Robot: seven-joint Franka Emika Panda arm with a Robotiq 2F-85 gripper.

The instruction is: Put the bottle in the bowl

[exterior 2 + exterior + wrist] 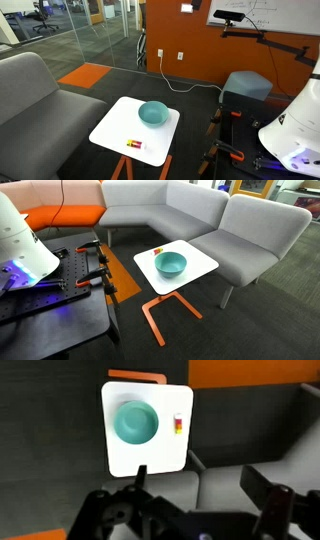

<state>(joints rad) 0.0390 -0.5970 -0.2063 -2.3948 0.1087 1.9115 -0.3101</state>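
The teal bowl (170, 264) stands on the small white table (200, 268); it also shows in an exterior view (152, 113) and in the wrist view (136, 422). The tiny orange-red and whitish bottle (178, 424) lies on the table beside the bowl, near the table's edge, and shows in both exterior views (157, 251) (135, 145). My gripper (200, 490) is open and empty, high above and well away from the table. Its two dark fingers frame the bottom of the wrist view. Only the white arm body (20, 240) shows in the exterior views.
A grey sectional sofa (180, 210) wraps behind the table, with an orange sofa section (60, 218) beside it. The black robot base with orange-handled clamps (85, 265) stands next to the table. The table has orange legs (160, 315). An orange wall with a cable (180, 45) is nearby.
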